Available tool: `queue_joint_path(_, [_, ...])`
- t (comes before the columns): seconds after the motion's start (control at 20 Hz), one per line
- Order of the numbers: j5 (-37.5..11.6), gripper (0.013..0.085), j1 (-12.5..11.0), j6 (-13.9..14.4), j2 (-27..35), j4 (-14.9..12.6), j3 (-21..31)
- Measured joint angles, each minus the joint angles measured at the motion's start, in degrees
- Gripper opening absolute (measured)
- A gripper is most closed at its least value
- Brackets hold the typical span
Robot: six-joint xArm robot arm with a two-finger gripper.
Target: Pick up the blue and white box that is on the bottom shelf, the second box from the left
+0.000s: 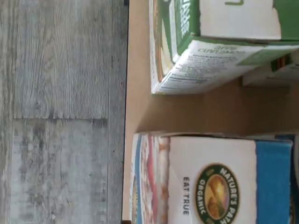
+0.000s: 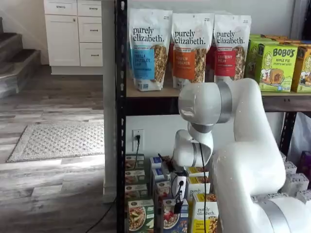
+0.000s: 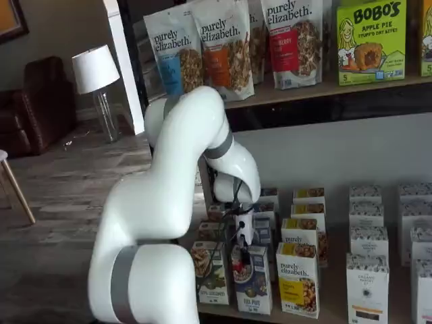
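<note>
Both shelf views showed the white arm (image 2: 243,145) filling the space between camera and rack, its wrist lowered toward the front row of cartons on the bottom shelf (image 3: 324,316). Next in size came the upper wood-board tier (image 2: 146,92), carrying the granola bags (image 2: 149,48) and the yellow-green boxes (image 2: 276,65). On the bottom shelf, the blue and white box (image 3: 252,280) stood upright at the front edge, between the green-fronted carton (image 3: 209,273) and the yellow-fronted carton (image 3: 298,280). The gripper (image 3: 244,255) hung directly above that box, its black fingers close over the box top. No contact could be confirmed. The fingers appeared as one dark shape, so no gap was visible; the jaws stood at their widest setting and gripped nothing. The wrist view showed the same box (image 1: 210,179) from above, apart from the green-fronted carton.
</note>
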Motion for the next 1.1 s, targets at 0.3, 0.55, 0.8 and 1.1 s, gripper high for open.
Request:
queue_joint_path(0.3, [-0.3, 0.0850, 0.3, 1.6, 0.9, -1.6, -0.4])
queue_joint_path(0.55, [-0.1, 0.0850, 0.1, 3.1, 1.3, -3.4, -0.5])
queue_joint_path(0.8, [-2.3, 0.0850, 0.1, 2.9, 1.5, -3.2, 0.3])
queue_joint_path(1.1, [-2.2, 0.0850, 0.2, 2.6, 1.8, -2.9, -0.1])
